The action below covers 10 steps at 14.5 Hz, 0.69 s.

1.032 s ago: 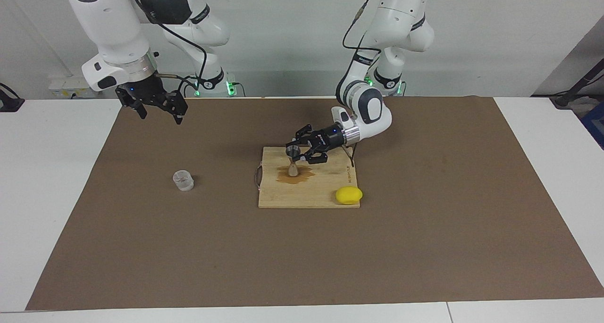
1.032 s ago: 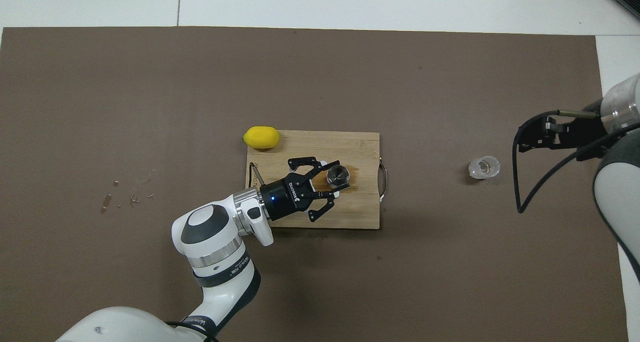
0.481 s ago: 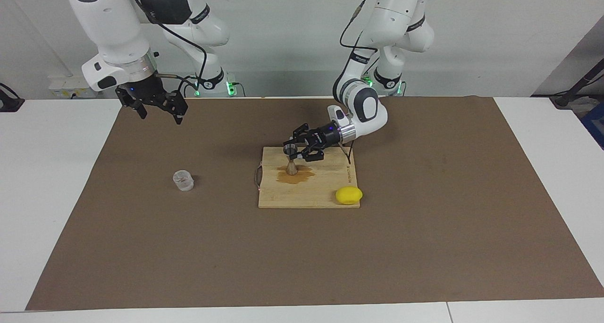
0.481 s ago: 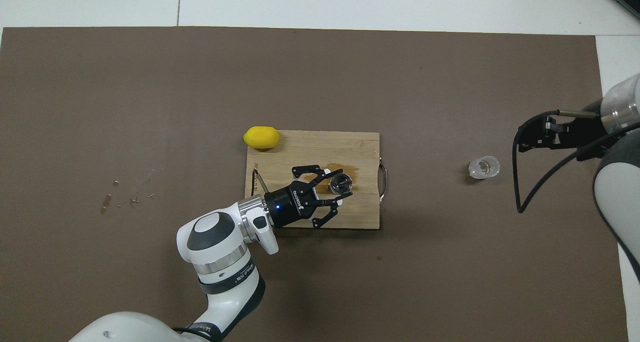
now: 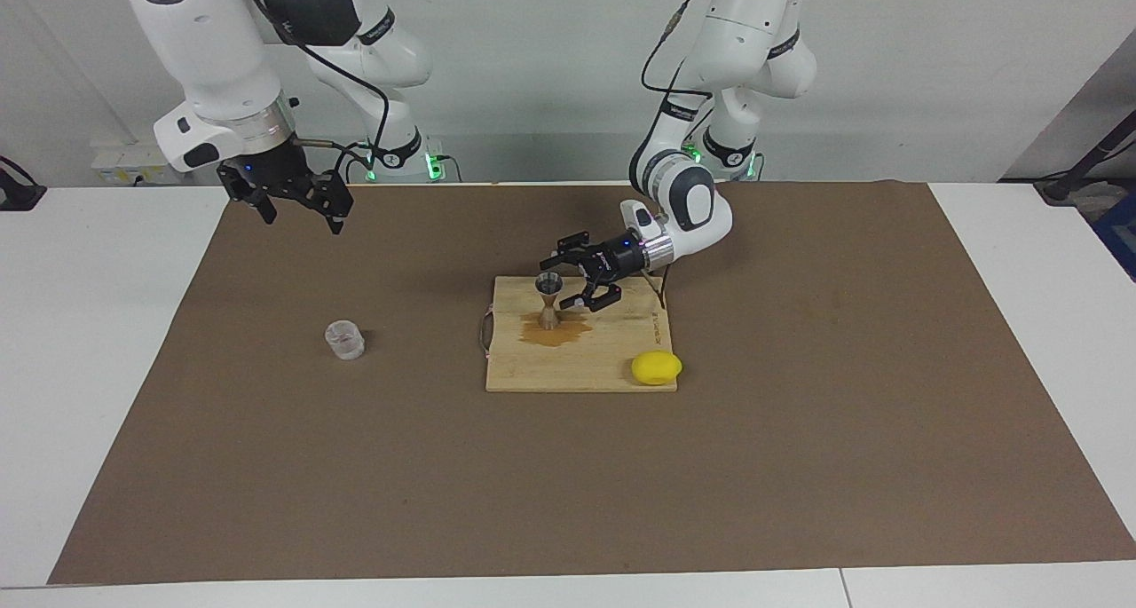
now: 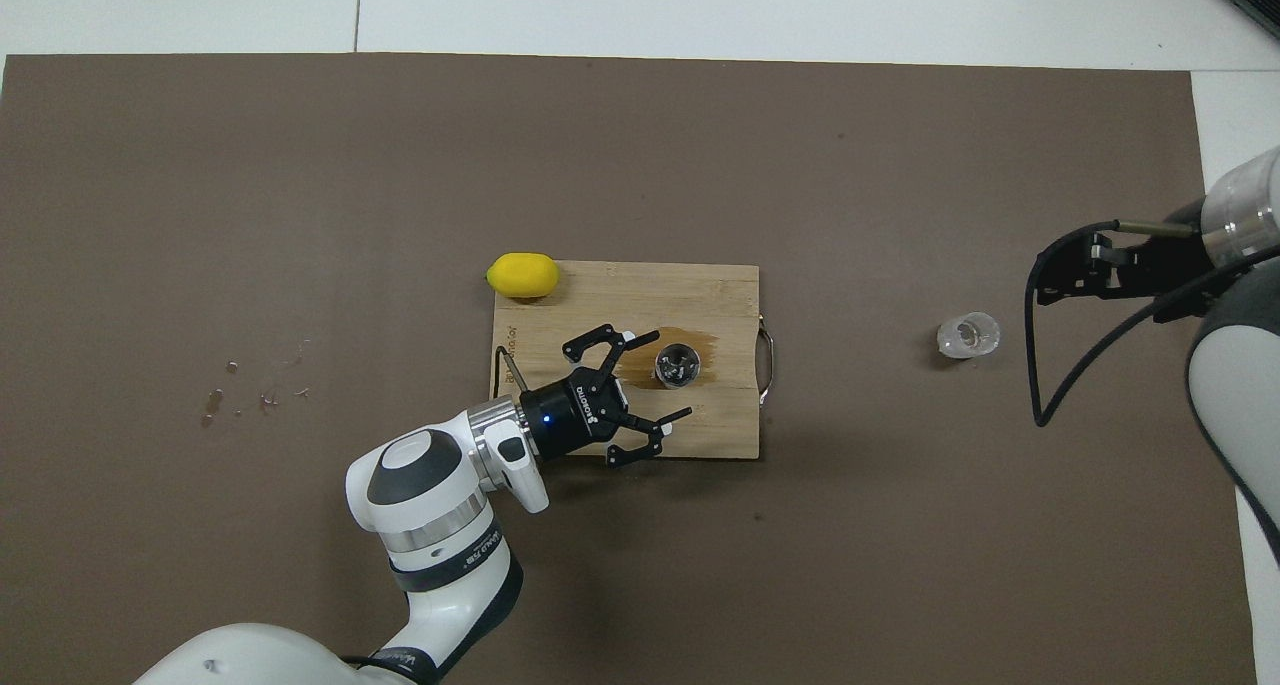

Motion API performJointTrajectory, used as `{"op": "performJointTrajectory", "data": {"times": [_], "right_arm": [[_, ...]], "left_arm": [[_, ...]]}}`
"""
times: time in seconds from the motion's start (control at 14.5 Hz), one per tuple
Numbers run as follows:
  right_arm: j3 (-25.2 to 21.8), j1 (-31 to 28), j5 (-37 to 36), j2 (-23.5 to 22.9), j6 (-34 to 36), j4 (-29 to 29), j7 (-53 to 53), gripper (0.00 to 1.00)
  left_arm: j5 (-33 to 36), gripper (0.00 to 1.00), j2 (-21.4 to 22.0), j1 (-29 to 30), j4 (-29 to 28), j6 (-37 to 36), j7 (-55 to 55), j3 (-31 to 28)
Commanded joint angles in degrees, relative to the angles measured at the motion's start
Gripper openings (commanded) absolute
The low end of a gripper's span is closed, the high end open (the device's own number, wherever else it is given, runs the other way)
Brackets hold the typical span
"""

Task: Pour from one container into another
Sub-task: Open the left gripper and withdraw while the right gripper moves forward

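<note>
The metal hourglass jigger [image 5: 548,299] stands upright on the wooden cutting board [image 5: 577,370], in a brown puddle [image 5: 556,331]. It also shows in the overhead view [image 6: 677,363]. My left gripper [image 5: 557,285] is open, level with the jigger's top. Its fingers stand apart on either side of the jigger and do not touch it; it also shows from above [image 6: 670,374]. The small clear glass cup [image 5: 344,340] stands on the brown mat toward the right arm's end [image 6: 968,335]. My right gripper [image 5: 302,219] waits open and empty above the mat, over a spot near the cup.
A yellow lemon [image 5: 657,367] lies at the board's corner farthest from the robots, toward the left arm's end [image 6: 522,275]. Small droplets [image 6: 262,395] mark the mat toward the left arm's end. The board has a wire handle [image 6: 768,365] on the cup's side.
My left gripper's fingers have spread wide off the jigger and the hand has drawn back a little. The jigger stays upright. The right arm and the cup have not moved.
</note>
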State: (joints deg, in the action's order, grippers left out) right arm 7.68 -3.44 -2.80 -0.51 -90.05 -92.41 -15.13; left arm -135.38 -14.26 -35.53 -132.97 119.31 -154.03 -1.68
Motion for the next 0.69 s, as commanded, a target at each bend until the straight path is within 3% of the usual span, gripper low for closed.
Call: {"op": "performJointTrajectory", "data": {"times": [0.0, 0.28, 0.62], "right_arm": [[0.2, -0.8, 1.3, 1.1, 0.0, -1.2, 1.2, 1.00], [0.2, -0.8, 1.3, 1.1, 0.0, -1.2, 1.2, 1.00], [-0.6, -2.7, 1.3, 1.6, 0.2, -1.2, 2.4, 1.00]], "left_arm": [[-1.1, 1.00, 4.0, 0.5, -4.7, -2.2, -0.4, -0.3], [3.2, 1.00, 14.3, 5.1, -13.8, -1.5, 3.2, -0.7], [23.5, 1.00, 19.8, 17.0, -16.2, -2.7, 4.5, -0.7]]}}
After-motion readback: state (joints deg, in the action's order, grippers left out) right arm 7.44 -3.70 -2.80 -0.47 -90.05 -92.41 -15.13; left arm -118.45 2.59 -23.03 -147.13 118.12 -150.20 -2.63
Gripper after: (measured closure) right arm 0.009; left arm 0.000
